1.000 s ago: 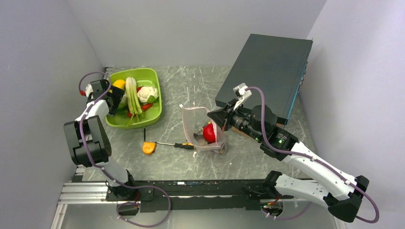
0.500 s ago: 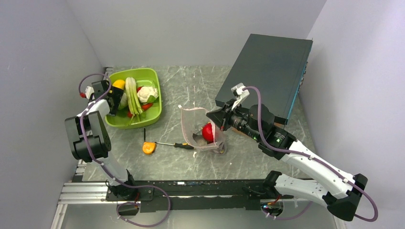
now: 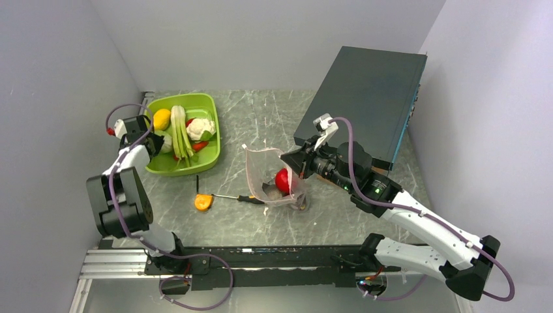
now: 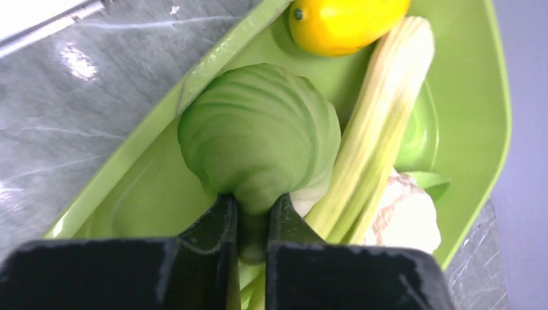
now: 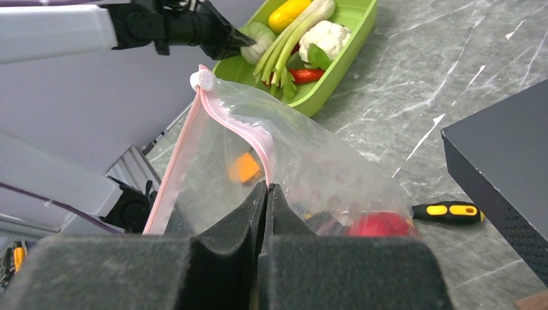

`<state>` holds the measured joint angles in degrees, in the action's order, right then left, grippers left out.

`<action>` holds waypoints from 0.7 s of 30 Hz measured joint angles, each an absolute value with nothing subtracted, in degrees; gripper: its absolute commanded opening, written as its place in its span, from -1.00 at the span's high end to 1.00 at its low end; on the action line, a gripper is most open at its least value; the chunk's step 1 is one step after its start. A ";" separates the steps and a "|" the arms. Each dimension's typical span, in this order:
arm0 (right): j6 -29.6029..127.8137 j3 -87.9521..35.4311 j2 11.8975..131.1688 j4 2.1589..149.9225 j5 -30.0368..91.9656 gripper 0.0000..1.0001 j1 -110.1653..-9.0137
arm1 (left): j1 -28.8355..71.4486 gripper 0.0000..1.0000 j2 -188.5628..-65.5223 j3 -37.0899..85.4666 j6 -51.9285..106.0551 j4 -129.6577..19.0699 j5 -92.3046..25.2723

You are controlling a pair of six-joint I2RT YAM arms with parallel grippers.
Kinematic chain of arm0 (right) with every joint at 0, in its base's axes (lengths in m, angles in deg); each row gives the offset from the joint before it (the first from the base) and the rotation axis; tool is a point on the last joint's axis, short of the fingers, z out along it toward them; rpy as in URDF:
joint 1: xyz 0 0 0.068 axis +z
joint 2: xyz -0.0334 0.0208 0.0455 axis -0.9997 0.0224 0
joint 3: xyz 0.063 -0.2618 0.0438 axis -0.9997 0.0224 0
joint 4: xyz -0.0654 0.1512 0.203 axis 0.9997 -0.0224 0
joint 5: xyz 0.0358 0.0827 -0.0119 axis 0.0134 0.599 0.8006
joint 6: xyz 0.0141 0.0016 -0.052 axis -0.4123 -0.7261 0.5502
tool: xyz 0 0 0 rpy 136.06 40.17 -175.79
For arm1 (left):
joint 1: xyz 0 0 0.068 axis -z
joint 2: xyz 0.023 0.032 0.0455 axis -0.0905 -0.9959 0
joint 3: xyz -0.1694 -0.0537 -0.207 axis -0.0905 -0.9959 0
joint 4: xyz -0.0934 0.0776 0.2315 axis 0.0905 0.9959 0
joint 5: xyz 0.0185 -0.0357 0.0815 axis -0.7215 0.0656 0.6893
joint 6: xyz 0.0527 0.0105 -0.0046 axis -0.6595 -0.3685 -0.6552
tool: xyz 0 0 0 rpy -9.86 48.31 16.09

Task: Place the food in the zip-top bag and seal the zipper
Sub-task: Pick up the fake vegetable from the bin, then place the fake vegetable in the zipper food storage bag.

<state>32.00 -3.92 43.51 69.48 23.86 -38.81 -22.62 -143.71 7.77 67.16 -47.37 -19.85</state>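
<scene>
**Leafy head pinched in tray; bag held up by its zipper**

Left gripper point(image 4: 253, 216): jaws narrow, closed on the stem end of the light-green leafy head point(image 4: 258, 139). The head sits over the near-left part of the lime-green tray point(image 4: 465, 97), beside its rim. Whether it rests on the tray floor, cannot tell.

Also in the tray:
- yellow fruit-shaped piece point(image 4: 346, 19) at the far end
- long pale-green stalk point(image 4: 381, 123), just beside the leafy head
- white cauliflower point(image 4: 404, 213) on the other side of the stalk
- red chili pepper point(image 5: 305, 75), partly under the stalk's leafy end

Right gripper point(image 5: 266, 194): jaws pressed together on the pale pink zipper point(image 5: 239, 129), holding one side of the clear zip-top bag point(image 5: 323, 168) upright. The mouth gapes open toward the tray. A white slider tab point(image 5: 205, 79) sits at the zipper's high end. The bag's bottom rests on the grey marbled table point(image 3: 261, 117), mid-table.

Inside the bag: a red round piece point(image 5: 381, 225), low down.

On the table between tray and bag: an orange tape measure point(image 3: 203, 202) and a yellow-and-black-handled screwdriver point(image 3: 244, 197), its handle end at the bag's foot. A black box point(image 3: 365, 91) stands at far right.
</scene>
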 measured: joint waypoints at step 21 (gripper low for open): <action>31.80 -4.78 44.73 69.15 19.73 1.00 -38.81 | -10.93 1.00 -94.16 3.09 56.30 -37.35 -35.98</action>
